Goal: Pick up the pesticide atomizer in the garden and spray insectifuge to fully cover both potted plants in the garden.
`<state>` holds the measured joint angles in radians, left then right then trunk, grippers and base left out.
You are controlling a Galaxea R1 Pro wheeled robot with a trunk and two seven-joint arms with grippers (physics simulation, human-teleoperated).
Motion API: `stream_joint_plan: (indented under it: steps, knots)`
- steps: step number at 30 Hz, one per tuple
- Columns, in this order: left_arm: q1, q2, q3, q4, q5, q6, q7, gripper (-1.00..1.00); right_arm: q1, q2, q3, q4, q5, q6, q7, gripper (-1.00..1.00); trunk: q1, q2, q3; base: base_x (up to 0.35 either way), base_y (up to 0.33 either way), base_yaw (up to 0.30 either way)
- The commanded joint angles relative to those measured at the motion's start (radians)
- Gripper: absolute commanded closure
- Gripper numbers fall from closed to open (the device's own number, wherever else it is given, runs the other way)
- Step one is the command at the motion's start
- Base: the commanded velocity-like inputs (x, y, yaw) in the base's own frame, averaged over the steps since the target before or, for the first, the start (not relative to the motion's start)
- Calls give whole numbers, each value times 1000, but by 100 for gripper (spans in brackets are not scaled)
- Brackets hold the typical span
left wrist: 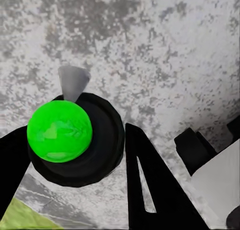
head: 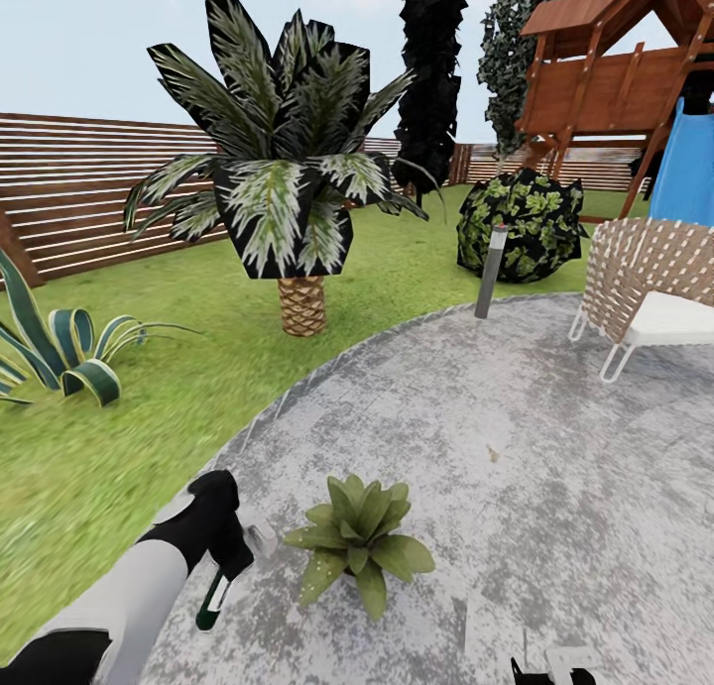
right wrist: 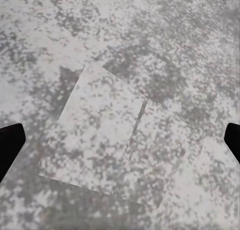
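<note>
Left tool (head: 226, 556) is clamped on the slim dark-green pesticide atomizer (head: 212, 603) with its white label band; in the head view the bottle hangs below the black wrist, low over the mottled grey paved circle (head: 516, 437) and just beside the lawn's edge; in the left wrist view the bottle reads end-on as a bright green disc inside a dark ring (left wrist: 60, 131), a pale grey nozzle cone (left wrist: 73, 82) poking out past it, and the black fingers (left wrist: 150, 190) flank it. Right tool (right wrist: 120, 140) hovers over bare paving with its dark fingertips (right wrist: 10, 142) set wide apart and nothing between them. One small potted plant (head: 359, 538), a low rosette of broad pointed green leaves, sits on the paving near the bottle; its pot is hidden under the leaves. Beyond stand a palm with a scaly brown trunk (head: 300, 303), a striped agave (head: 59, 353), a short grey bollard light (head: 491, 271), a woven white chair (head: 650, 288) and a brown slatted fence (head: 79, 189). Picking up looks done, so the spraying step seems in hand; the next move likely calls for turning the nozzle toward the rosette and bringing it over the leaves, since it cannot be told that the nozzle faces the plant now.
</note>
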<state>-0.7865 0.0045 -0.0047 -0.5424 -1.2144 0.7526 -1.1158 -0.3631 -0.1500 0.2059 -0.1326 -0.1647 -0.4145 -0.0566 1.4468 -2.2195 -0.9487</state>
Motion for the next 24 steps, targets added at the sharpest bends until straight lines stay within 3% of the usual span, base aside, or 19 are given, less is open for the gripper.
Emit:
stream_joint_plan:
  steps: [1, 4, 7, 13, 15, 19, 24]
  knots:
    - [-18, -2, 0, -3, -44, 8, -64, 100, 0, 0, 9, 0, -9, -3, -3, -100, 0, 0, -1, 0, 0, -3]
    - [-69, 5, 0, -7, -108, 7, -218, 100, 0, 1, 9, 1, -9, -3, -3, -100, 0, 0, -1, 0, 0, -1]
    - [-105, 6, 1, -8, -125, 8, -262, 100, 0, 1, 9, 1, -9, -3, -3, -100, 0, 0, -1, 0, 0, 0]
    - [-77, 12, 3, -4, -127, 4, -236, 100, 0, 3, 10, 1, -9, -3, -3, -100, 0, 0, -1, 0, 0, 0]
    - [-20, 13, 10, 5, -109, 0, -152, 100, 0, 5, 10, 1, -8, -3, -3, -100, 0, 0, -1, 0, 0, 0]
    - [-3, 13, 11, 9, -75, -2, -139, 100, 0, 6, 10, 1, -8, -3, -3, -100, 0, 0, -1, 19, 8, 0]
    - [-1, 9, 11, -1, -71, -2, -138, 100, 0, 6, 10, 1, -7, -3, -3, -100, 0, 0, -1, 235, 85, 0]
